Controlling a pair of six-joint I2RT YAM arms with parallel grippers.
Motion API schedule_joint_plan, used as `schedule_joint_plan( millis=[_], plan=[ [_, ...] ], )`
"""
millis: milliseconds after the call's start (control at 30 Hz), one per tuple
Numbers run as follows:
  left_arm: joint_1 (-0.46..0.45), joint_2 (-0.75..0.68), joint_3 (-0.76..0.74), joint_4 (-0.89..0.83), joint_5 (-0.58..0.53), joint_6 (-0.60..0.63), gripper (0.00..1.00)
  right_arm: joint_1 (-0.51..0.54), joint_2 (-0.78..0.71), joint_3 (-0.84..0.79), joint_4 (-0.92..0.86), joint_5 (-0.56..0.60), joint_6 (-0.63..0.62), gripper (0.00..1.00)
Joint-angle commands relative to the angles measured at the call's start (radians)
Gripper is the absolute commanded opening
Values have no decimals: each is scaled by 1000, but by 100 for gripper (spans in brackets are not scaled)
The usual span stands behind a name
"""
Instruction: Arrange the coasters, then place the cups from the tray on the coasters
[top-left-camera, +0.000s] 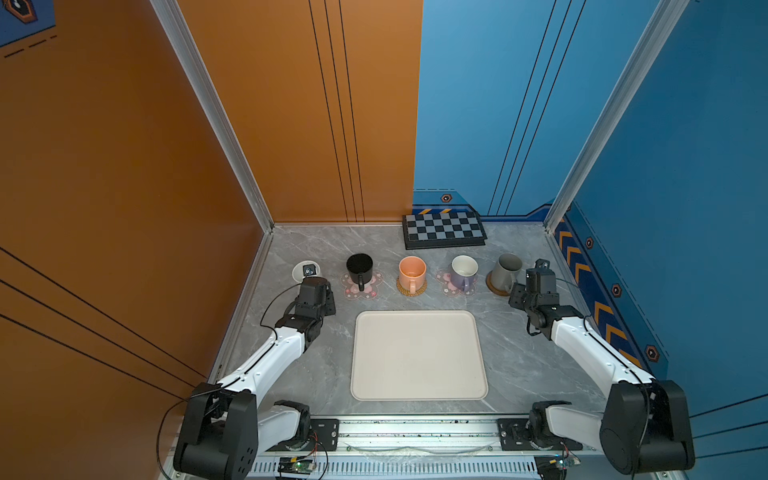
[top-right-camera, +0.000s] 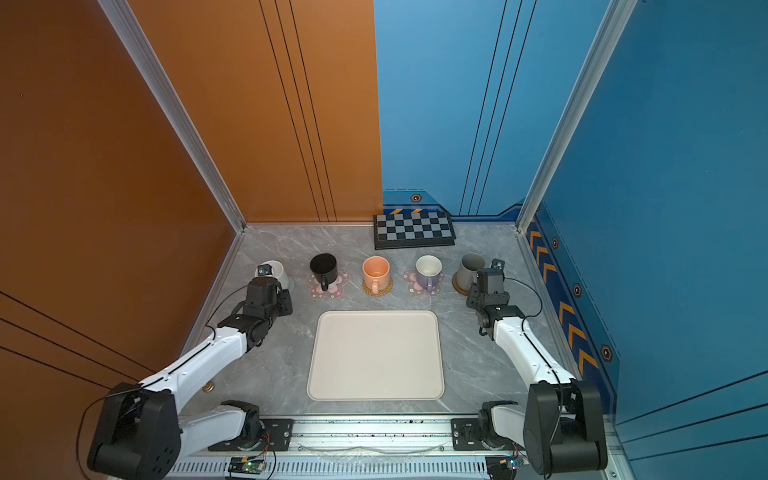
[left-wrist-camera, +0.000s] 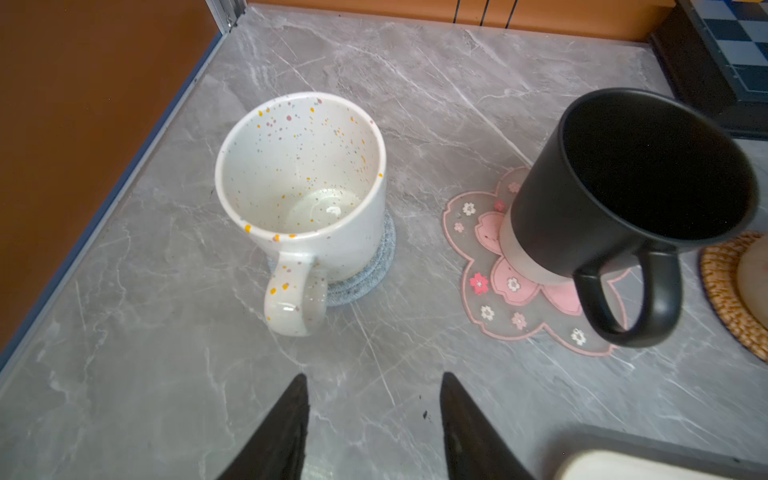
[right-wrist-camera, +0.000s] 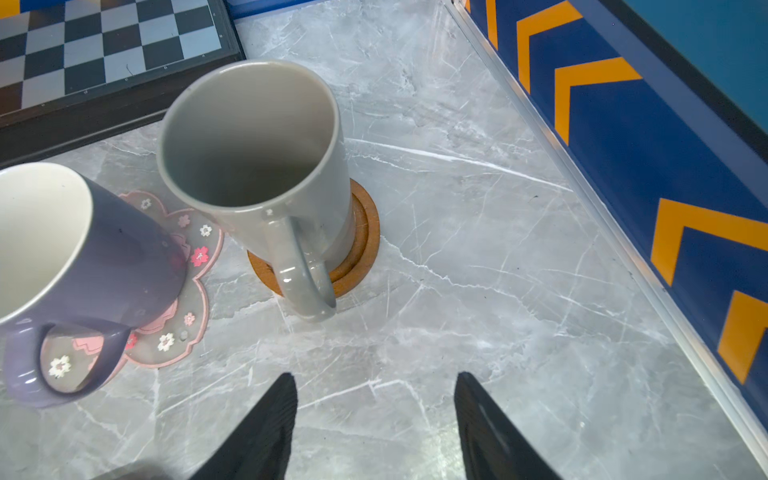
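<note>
At the far left and right of the worktop (top-left-camera: 519, 353), your speckled white mug (left-wrist-camera: 299, 174) stands on the knitted grey-blue coaster (left-wrist-camera: 365, 278), and the glossy grey mug (right-wrist-camera: 249, 137) stands on the ringed wooden coaster (right-wrist-camera: 365, 232). Your left fingers (left-wrist-camera: 278, 436) and right fingers (right-wrist-camera: 262, 436) stand half apart, holding nothing, just short of each handle. Walls crowd both outer sides; the smooth cream tray (top-left-camera: 417, 357) lies between your arms.
</note>
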Motion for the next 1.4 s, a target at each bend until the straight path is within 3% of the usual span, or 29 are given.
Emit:
schedule_joint_plan(
  millis=[0,300,600,833,967,1133,1267,1300,1367],
  plan=[
    [5,16,-4,120,-54,42,63,-4,23,-49,201,47,-15,66],
    [-1,18,-42,239,-115,139,71,-7,129,-122,423,71,-69,67],
    [10,44,-197,549,-165,263,74,-7,140,-242,707,66,-139,71],
    [17,139,-246,745,-147,302,77,-9,198,-334,969,50,-188,76],
    [21,194,-251,817,-118,319,78,-3,269,-367,1097,19,-205,85],
    [32,288,-293,1007,-100,322,81,8,305,-369,1136,0,-228,87],
    [55,290,-328,1055,-105,285,85,8,307,-365,1128,-19,-235,87],
    [60,301,-340,1095,-97,281,93,8,307,-361,1121,-17,-235,88],
    [62,335,-353,1140,-93,280,98,8,307,-353,1106,-11,-235,89]
  ],
)
